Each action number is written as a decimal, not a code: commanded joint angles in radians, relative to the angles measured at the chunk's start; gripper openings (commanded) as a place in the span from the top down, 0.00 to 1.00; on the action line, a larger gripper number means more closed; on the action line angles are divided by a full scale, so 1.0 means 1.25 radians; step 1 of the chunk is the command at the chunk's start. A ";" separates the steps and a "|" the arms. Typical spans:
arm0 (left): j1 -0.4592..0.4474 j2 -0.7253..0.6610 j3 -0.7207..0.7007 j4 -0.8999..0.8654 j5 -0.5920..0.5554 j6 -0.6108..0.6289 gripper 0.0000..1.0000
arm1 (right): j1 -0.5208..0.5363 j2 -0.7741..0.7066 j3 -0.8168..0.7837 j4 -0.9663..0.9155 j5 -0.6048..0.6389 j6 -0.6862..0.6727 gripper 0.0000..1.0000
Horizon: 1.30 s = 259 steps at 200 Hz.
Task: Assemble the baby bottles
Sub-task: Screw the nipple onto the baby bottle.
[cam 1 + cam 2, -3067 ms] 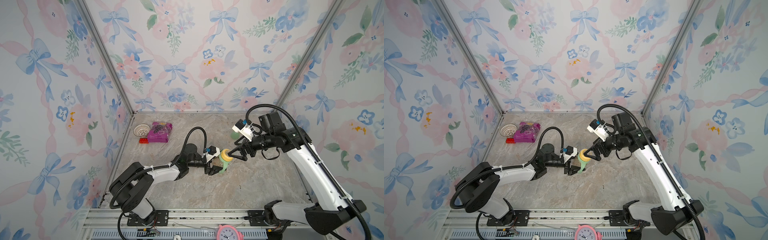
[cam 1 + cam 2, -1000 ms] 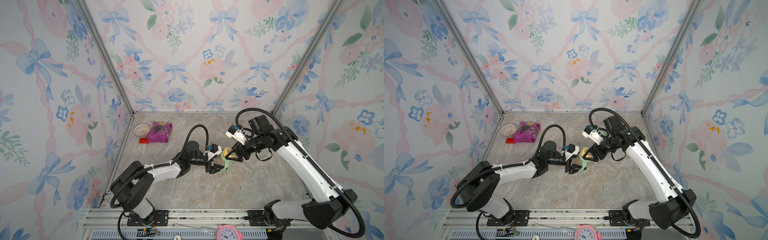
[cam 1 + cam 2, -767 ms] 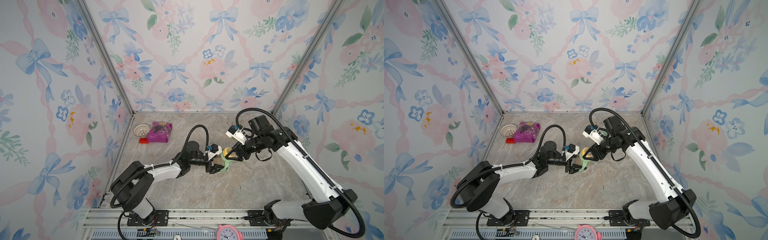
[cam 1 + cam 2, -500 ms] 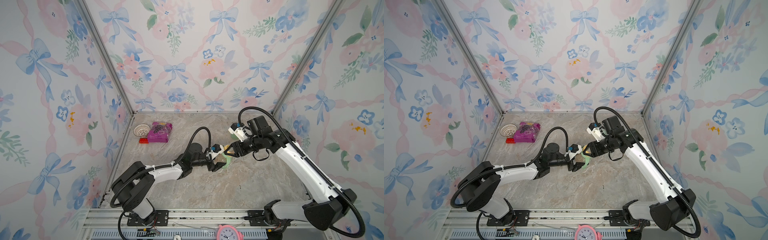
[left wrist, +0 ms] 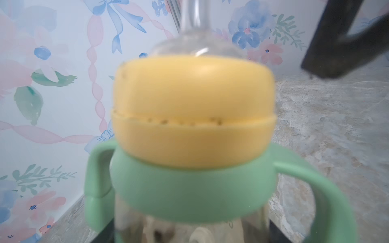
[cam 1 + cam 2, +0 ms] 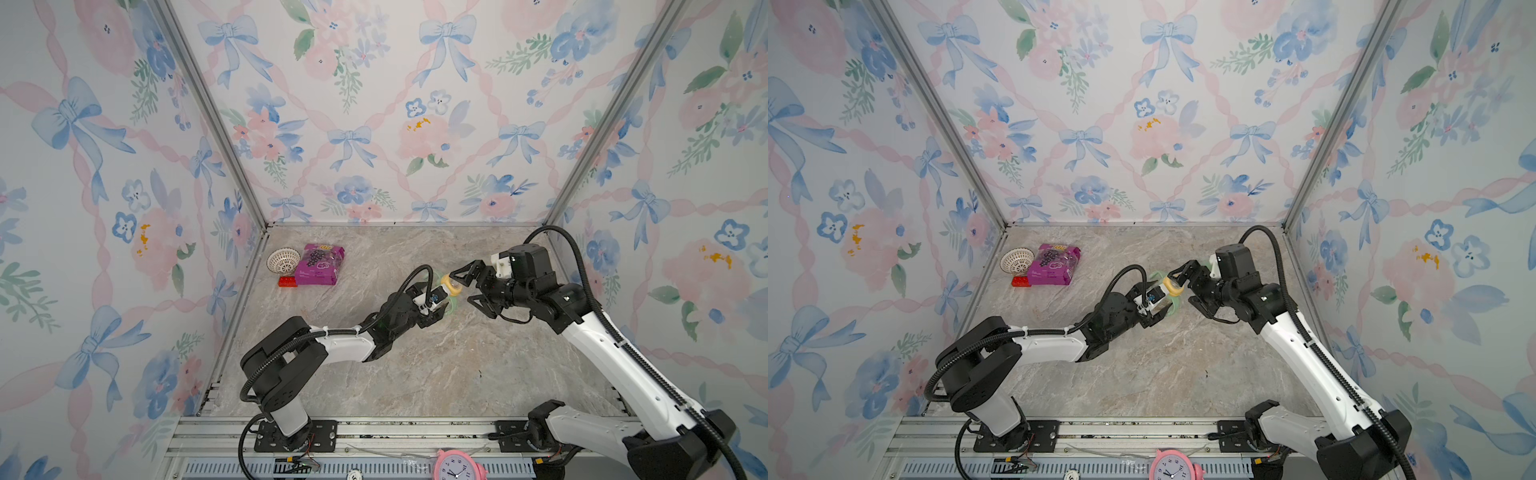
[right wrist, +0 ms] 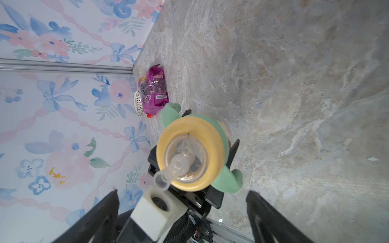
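Baby bottle [image 6: 448, 291] held tilted over the middle of the marble table [image 6: 415, 374], left gripper [image 6: 439, 302] clamped on its clear jar body [image 5: 189, 229]. Yellow collar [image 5: 193, 109] with nipple [image 7: 179, 166] sits on the green handled ring [image 5: 189, 189]. Right gripper [image 6: 461, 286] jaws spread wide just off the nipple end, touching nothing.

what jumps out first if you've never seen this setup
The baby bottle, yellow collar and clear nipple above a green handled ring, is held over mid-table by the left gripper. The right gripper faces its nipple end, open and empty. A purple snack packet and white lattice basket lie in the far left corner.
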 commanded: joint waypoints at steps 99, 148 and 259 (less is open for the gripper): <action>0.085 -0.113 0.004 -0.091 0.675 -0.274 1.00 | -0.048 0.106 0.233 -0.339 -0.296 -0.987 0.01; 0.086 -0.098 0.023 -0.100 0.686 -0.280 1.00 | 0.027 0.125 0.221 -0.394 -0.238 -1.044 0.01; 0.087 -0.092 0.032 -0.121 0.676 -0.259 1.00 | 0.030 0.184 0.211 -0.393 -0.195 -1.018 0.45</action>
